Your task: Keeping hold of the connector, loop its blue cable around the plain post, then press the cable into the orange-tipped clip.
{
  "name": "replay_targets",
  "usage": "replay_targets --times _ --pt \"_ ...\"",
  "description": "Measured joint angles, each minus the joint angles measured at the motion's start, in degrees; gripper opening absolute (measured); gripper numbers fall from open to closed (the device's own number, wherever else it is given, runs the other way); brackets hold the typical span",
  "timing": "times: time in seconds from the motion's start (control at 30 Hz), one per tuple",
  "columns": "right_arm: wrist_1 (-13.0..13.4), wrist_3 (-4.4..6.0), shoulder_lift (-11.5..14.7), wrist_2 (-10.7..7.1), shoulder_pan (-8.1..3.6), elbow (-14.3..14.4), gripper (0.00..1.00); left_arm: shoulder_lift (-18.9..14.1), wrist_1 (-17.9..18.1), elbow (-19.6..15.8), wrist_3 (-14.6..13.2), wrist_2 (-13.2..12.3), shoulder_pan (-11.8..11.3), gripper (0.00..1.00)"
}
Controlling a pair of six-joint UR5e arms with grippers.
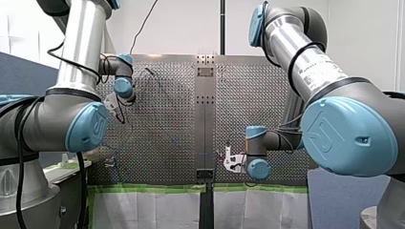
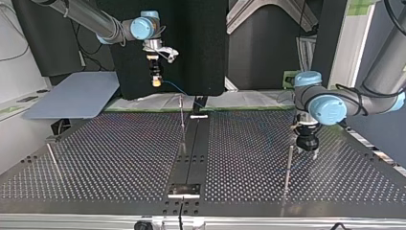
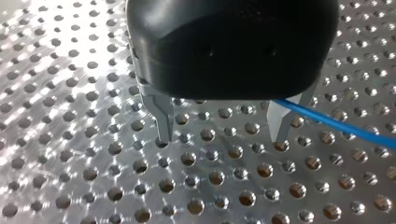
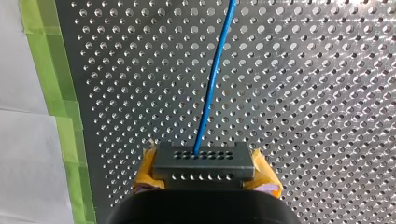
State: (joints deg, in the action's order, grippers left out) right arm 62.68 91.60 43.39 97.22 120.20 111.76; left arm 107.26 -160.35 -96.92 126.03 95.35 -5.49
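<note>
Table (image 4: 327, 93); cable (image 4: 212, 84) seemingly straight from connector (image 4: 203, 163)

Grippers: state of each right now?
Left gripper: open, nothing between its fingers; the blue cable passes by one finger.
Right gripper: closed on the connector.

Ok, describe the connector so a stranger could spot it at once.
Start at my right arm, entering at the top view's left. Its claw grips the connector between yellow pads, above the perforated table. It is the small dark grey block with rows of holes, the blue cable leaving it.
</note>
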Motion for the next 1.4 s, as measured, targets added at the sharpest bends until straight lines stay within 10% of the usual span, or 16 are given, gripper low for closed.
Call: replay_targets --times 0.43,1.4 --pt "0.0 0.0 0.0 0.0 0.0 0.0 0.0 -0.7 -3.5 0.0 2.7 -3.8 0.8 0.99" --pt "0.4 -0.01 0.0 0.0 -0.03 -0.1 0.0 -9.1 -6.2 -4.2 1.3 -2.5 0.5 0.99"
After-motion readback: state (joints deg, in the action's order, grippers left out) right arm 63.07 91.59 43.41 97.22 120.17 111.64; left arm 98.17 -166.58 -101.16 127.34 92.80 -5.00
